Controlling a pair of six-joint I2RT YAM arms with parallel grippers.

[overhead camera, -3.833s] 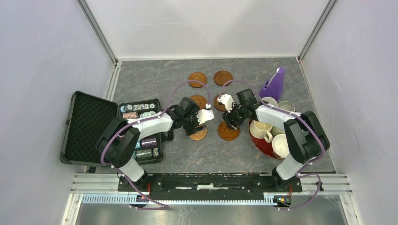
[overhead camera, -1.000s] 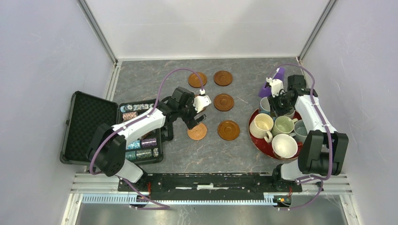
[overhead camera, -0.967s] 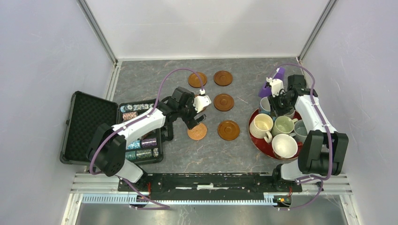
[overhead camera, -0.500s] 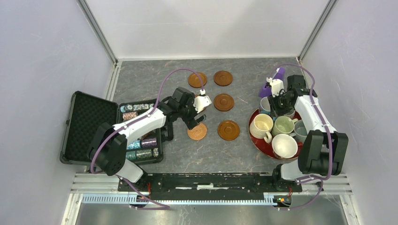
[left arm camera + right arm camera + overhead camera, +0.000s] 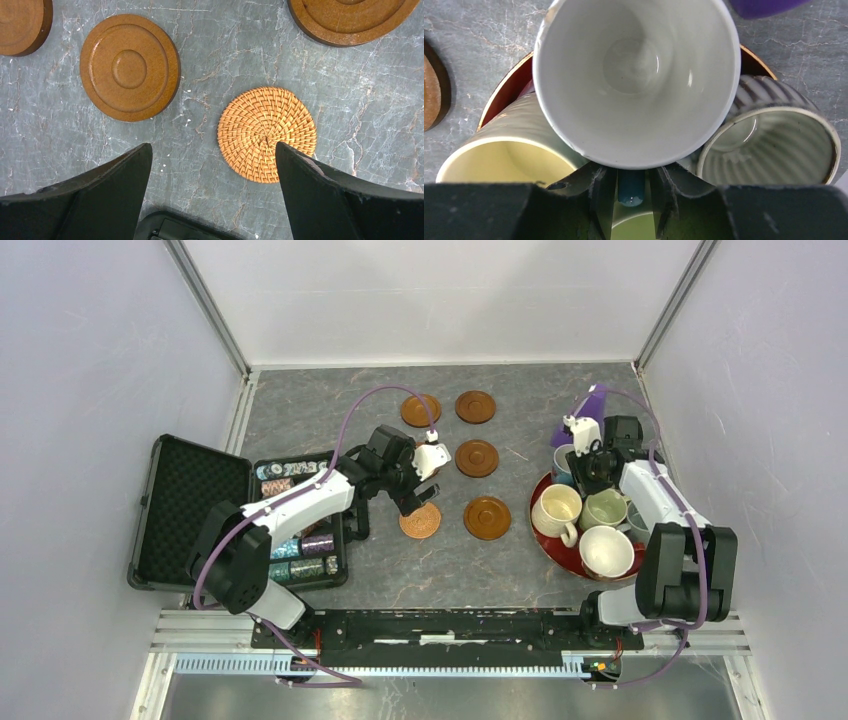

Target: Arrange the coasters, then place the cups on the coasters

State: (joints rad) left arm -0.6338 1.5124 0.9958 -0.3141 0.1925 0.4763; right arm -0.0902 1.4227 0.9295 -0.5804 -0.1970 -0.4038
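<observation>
Five wooden coasters (image 5: 477, 457) lie in two columns, and the lighter woven coaster (image 5: 421, 521) is at the near left. My left gripper (image 5: 412, 490) hovers over it, open and empty. In the left wrist view the woven coaster (image 5: 267, 134) lies by the right finger (image 5: 340, 200), with a wooden coaster (image 5: 130, 67) to the upper left. The cups stand on the red tray (image 5: 560, 552): cream (image 5: 555, 508), pale green (image 5: 604, 506), white (image 5: 607, 550). My right gripper (image 5: 631, 172) is at the blue cup (image 5: 636, 75). Its narrowly open jaws flank the blue handle (image 5: 630, 189) with thin gaps.
A black case with poker chips (image 5: 300, 525) and its open lid (image 5: 190, 510) lie at the left. A purple cone (image 5: 588, 405) stands behind the tray. A grey striped cup (image 5: 774, 145) and the cream cup (image 5: 499, 160) press close to the blue one. Walls enclose three sides.
My right arm left the coasters for the tray, then shifted slightly left and nearer onto the blue cup, its jaws now narrower than at first. The left arm has risen.
</observation>
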